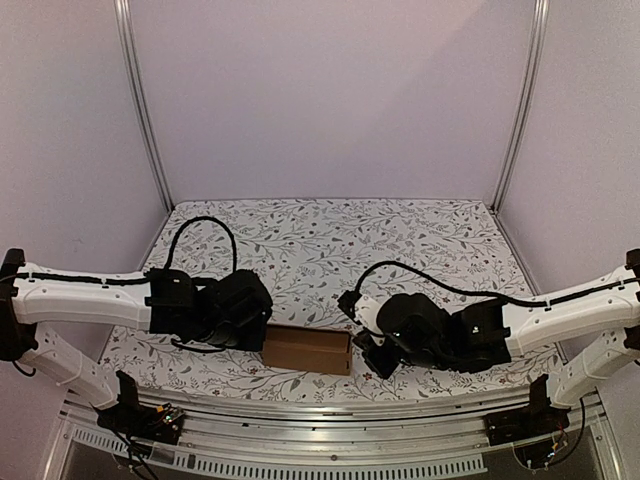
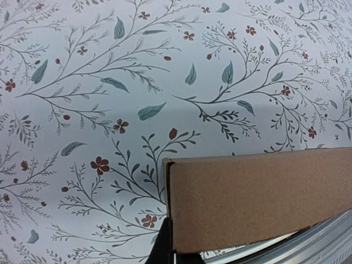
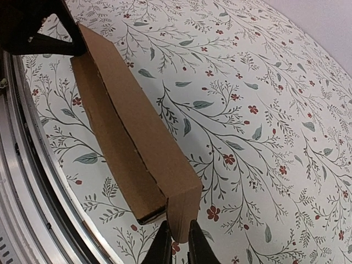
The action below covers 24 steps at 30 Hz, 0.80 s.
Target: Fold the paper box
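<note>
paper box [image 1: 306, 350] on floral table [image 1: 330, 240], inside hidden

We are stretching our left arm [image 1: 85, 300] and right arm [image 1: 570, 312] inward from the two sides, both forearms lying nearly level and low over the near part of the table [image 1: 400, 240], with the wrists pointing toward each other. Our left jaws are sitting fully closed at one end of the paper box [image 3: 132, 143], though we cannot tell whether they are pinching it. Our right jaws are standing almost closed, closing around the end wall at the box's opposite end.
</note>
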Motion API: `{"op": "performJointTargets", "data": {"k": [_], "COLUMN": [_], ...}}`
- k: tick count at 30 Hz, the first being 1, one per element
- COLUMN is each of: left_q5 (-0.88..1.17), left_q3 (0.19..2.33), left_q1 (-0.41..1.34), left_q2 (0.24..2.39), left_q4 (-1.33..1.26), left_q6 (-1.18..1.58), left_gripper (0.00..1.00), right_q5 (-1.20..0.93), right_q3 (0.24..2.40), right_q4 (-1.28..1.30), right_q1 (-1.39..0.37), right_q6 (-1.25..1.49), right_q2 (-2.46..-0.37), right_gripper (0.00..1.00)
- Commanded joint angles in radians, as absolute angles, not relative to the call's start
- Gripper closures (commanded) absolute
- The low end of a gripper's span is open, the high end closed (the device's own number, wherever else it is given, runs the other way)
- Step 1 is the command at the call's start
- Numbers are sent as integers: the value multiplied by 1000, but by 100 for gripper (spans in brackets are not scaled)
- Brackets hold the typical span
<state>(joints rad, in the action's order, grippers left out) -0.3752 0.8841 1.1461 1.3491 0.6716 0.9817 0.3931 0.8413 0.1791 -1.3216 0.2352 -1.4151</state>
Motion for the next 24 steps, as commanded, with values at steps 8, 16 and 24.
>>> {"op": "performJointTargets", "data": {"k": [8, 16, 24], "left_q5": [-387, -391, -402], "left_q3": [893, 896, 902], "left_q1": [1175, 1180, 1189], "left_q2": [1361, 1361, 1370], "left_q4": [696, 695, 696], "left_q6": [999, 1000, 1002], "left_gripper": [100, 100, 100], "right_q5": [424, 439, 471], "right_q3": [888, 912, 938], "right_q4": [203, 209, 222], "right_q1": [-1331, -1339, -1339], "right_q6": [253, 259, 349], "right_q2": [-1458, -1469, -1450], "right_gripper": [94, 100, 100]}}
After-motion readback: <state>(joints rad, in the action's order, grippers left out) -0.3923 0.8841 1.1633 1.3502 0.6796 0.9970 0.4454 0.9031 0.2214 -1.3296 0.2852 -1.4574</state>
